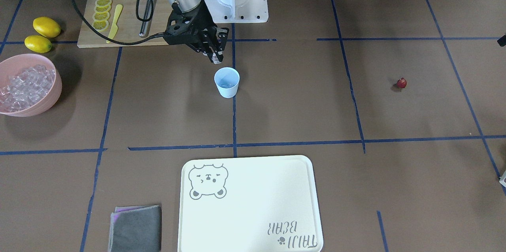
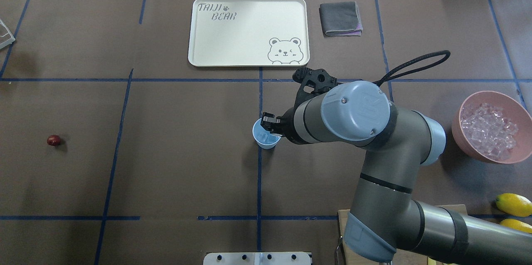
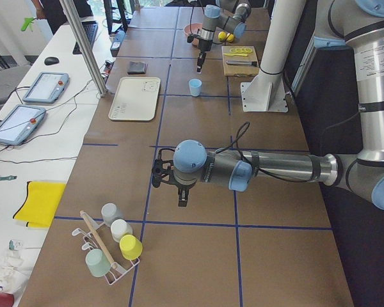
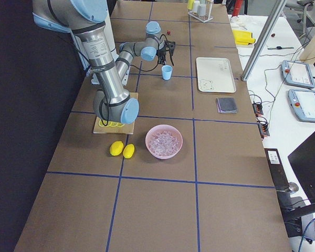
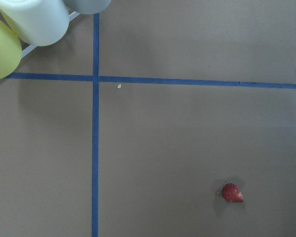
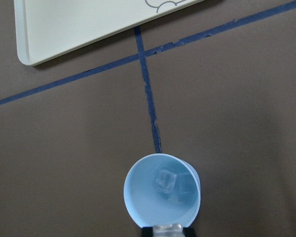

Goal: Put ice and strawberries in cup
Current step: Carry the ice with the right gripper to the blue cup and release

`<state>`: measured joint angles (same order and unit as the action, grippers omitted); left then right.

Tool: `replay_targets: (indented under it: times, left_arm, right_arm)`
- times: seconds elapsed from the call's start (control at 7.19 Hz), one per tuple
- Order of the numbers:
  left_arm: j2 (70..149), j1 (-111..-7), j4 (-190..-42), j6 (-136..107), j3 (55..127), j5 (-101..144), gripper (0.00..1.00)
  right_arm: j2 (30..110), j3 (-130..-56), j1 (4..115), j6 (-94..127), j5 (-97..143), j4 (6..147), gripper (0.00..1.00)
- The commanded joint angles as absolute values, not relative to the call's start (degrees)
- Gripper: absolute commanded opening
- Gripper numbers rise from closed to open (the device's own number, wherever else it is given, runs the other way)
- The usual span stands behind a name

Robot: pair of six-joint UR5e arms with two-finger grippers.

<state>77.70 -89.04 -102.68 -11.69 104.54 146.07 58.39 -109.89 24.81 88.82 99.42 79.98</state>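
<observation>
- The right hand point(image 1: 215, 58) is hovering just above the cup point(image 1: 227, 82), closed on what looks like one ice cube point(image 6: 167, 230).
- The cup is standing upright mid-bench, roughly halfway between the left and right ends. A loose cube point(image 6: 165, 180) is lying inside it.
- Key relation: the held cube is sitting over the cup's bowl-side rim rather than over its centre. It probably needs a small nudge toward the left end before release, or it could clip the rim and bounce out.
- The remaining ice point(image 1: 23, 86) is sitting in the pink bowl point(image 1: 58, 88) near the right end.
- The strawberry point(image 1: 401, 83) is lying on its side toward the left end, well apart from the cup, so the left arm is the nearer one.
- The left hand point(image 3: 182, 199) is hanging over that end; open or closed, cannot tell. Its wrist view is showing the berry off-centre.
- The bench point(image 1: 296, 117) is showing flat, matt brown, taped in blue. The cup's nearest neighbour, the tray point(image 1: 253, 204), is lying well apart toward the operator edge.
</observation>
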Motion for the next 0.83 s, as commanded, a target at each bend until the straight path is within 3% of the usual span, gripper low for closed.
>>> replay_targets:
  times: [0.0,0.28,0.42,0.7]
  left_arm:
    - [77.70,-89.12,-102.66,-11.69,104.50,146.07,1.00]
    - [77.70,-89.03,-102.66,-11.69,104.50,146.07,1.00]
    - [77.70,-89.03,-102.74,-11.69,104.50,146.07,1.00]
    - [77.70,-89.03,-102.74,-11.78,104.50,146.07,1.00]
  right_arm:
    - [55.66,-106.89,23.99,89.03,98.00,79.89,0.00]
    - [54.75,-104.42,23.99,88.42,97.38,79.89,0.03]
    - [54.93,-104.15,23.73,88.33,97.38,79.89,0.13]
    - [54.84,-104.06,23.73,88.24,97.38,79.98,0.50]
